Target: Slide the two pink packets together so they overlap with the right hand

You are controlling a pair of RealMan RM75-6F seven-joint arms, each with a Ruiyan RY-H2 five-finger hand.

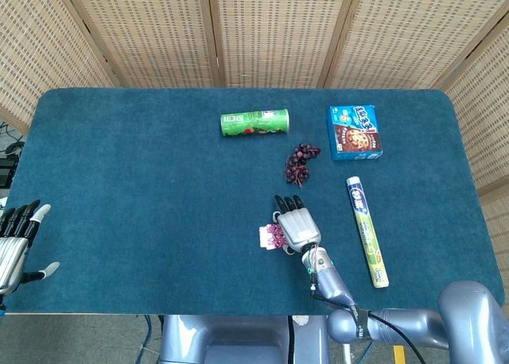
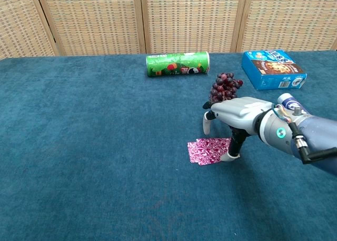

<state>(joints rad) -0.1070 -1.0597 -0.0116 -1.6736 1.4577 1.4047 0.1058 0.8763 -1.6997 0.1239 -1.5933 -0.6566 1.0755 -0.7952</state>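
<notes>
The 2 flat pink patterned foil packets [image 2: 209, 149] are seen lying on the blue felt-covered desk [image 1: 143, 189], near its front edge and left of centre of the right half, already touching and apparently overlapping at their inner edges. In the head view they [image 1: 272, 237] are partly hidden beneath the right hand [image 1: 296, 226]. The right hand [image 2: 237, 117] is arched over the packets' right side with fingers spread and bent down; a fingertip [image 2: 227, 157] is pressed at the right edge of the packets, and nothing is grasped. The sliding step is judged to be nearly done or just finished. If more overlap is wanted, a short push leftward with light downward pressure is called for; otherwise the hand should be lifted straight up. The left hand [image 1: 16, 241] is held open at the desk's left edge, holding nothing.
</notes>
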